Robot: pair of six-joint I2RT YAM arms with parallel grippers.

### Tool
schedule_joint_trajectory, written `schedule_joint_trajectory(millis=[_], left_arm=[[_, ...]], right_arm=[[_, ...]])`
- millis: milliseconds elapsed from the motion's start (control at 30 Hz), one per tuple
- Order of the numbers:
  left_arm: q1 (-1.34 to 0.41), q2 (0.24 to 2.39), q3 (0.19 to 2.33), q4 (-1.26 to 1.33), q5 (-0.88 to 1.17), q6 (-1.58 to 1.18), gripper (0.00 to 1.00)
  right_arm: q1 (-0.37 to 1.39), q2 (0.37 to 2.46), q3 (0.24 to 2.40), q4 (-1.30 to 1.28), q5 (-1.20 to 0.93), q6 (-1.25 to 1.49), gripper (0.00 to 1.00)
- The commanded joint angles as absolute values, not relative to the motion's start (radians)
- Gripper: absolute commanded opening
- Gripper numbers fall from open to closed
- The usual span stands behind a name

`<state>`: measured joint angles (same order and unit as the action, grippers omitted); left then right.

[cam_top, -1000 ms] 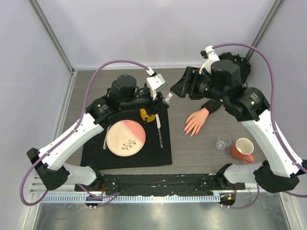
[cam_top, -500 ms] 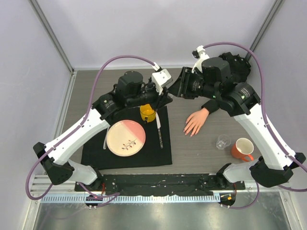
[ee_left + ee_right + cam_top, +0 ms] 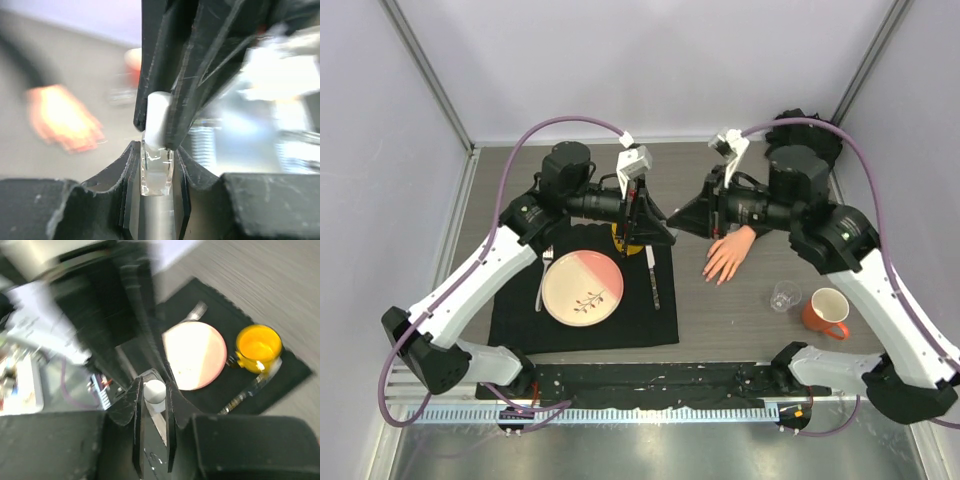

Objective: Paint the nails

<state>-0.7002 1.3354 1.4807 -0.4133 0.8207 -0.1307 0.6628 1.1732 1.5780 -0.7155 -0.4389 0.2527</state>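
Covering most of the floor of the cell is a grey, wood-grained table (image 3: 720,320), closed in by pale plain walls (image 3: 650,60) with metal posts running up the corners. On the left half lies a black mat (image 3: 520,320) carrying a pink-and-cream plate (image 3: 582,287), a yellow mug (image 3: 257,347), a knife (image 3: 653,285) and a fork (image 3: 542,285); near the right front stand a clear glass (image 3: 784,296) and an orange mug (image 3: 826,312). The mannequin hand (image 3: 728,255) lies flat on the bare wood just right of the mat, back upward. Its long axis runs on a slant, from the black sleeve (image 3: 760,222) at the far right, under the right arm, down to the spread fingers, which point toward the near edge and a little toward the mat. The nails (image 3: 718,274) sit at those near tips (too small to make out singly). Above the table, between mat and hand, the two arms meet nose to nose: the left gripper (image 3: 156,155) is clamped on a small clear bottle (image 3: 156,175), and the right gripper (image 3: 152,390) is closed about its white cap (image 3: 154,390).
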Motion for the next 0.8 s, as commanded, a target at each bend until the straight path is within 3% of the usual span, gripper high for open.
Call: schedule_joint_trajectory(millis=[0,100,167,233,267,367,533,767], left_arm=[[-0.658,1.322,1.461,0.261,1.285,-0.682,0.00],[-0.658,1.299,1.436,0.240,1.270,-0.689,0.00],[-0.658,1.302,1.462,0.158,1.261,-0.594,0.00],[-0.658,1.304,1.486,-0.024,1.214,-0.498,0.00],[-0.658,1.302,1.521,-0.087,1.178,-0.380,0.00],[-0.658,1.302,1.575,-0.320,1.021,-0.234,0.00],[-0.660,1.287,1.580,-0.439,0.729,-0.083,0.00],[-0.721,1.285,1.585,-0.436,0.363,-0.011,0.00]], right_arm=[[0.684,1.111,1.511,-0.744,-0.804,0.079,0.01],[0.684,1.091,1.460,-0.652,-0.830,0.176,0.01],[0.684,1.066,1.459,-0.653,-0.737,0.186,0.01],[0.684,1.058,1.495,-0.684,-0.645,0.212,0.25],[0.684,1.057,1.514,-0.702,-0.530,0.219,0.58],[0.683,1.052,1.595,-0.764,-0.300,0.267,0.72],[0.684,1.078,1.686,-0.764,-0.149,0.428,0.76],[0.684,1.189,1.762,-0.755,-0.038,0.617,0.70]])
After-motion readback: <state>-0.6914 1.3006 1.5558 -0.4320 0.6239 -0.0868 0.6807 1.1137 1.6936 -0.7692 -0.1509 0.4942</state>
